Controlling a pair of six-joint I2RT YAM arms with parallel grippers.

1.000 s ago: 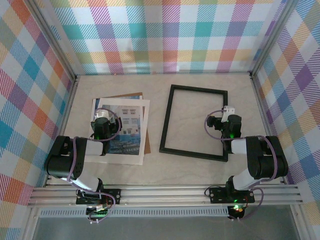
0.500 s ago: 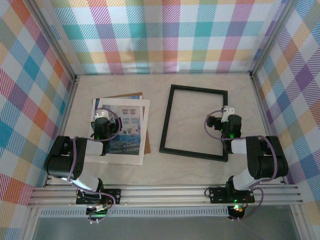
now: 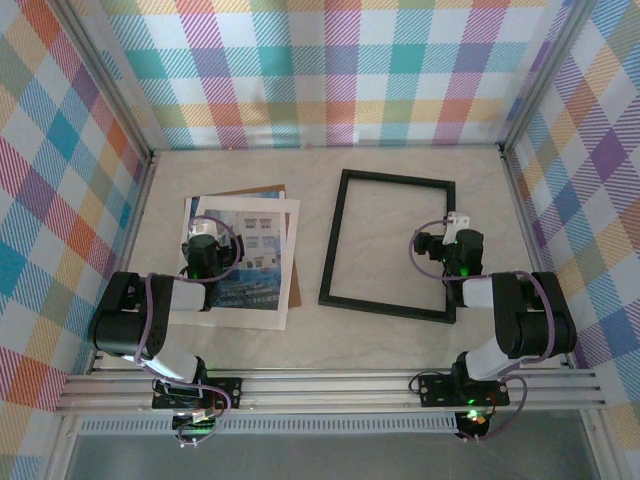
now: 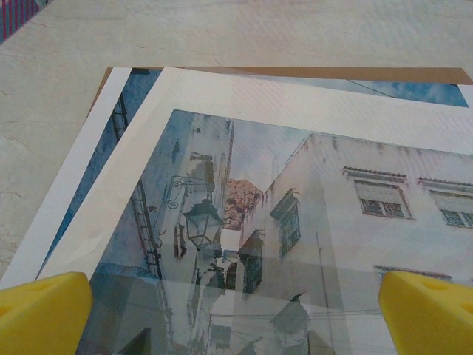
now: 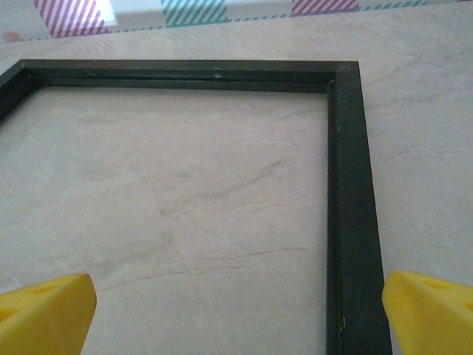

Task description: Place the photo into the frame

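The left gripper (image 4: 236, 325) is standing wide open and holding nothing. It is hanging low over the photo (image 4: 295, 222), which is lying flat on the worktop (image 4: 222, 29) directly beneath and ahead of its fingertips. A strip of brown backing board (image 4: 295, 72) is peeking out beyond the print's far edge. Another white-edged layer is showing to the gripper's left, skewed under the top sheet. I cannot tell whether the white border belongs to the print or is a separate mat.

The right gripper (image 5: 238, 314) is also gaping wide and empty, poised over the frame (image 5: 347, 185). The frame's right rail is running just inside the right fingertip, the far rail is lying ahead, and bare worktop is showing through the opening.

The step in hand is looking like the pickup of the photo. A flat sheet is offering the fingers no edge to bite. Doing it well is probably calling for a light press with one pad to slide the sheet off the stack, or a pinch at a lifted corner. Either way the gripper should be taking the print alone and leaving the board behind. The right gripper is well placed for steadying the frame.
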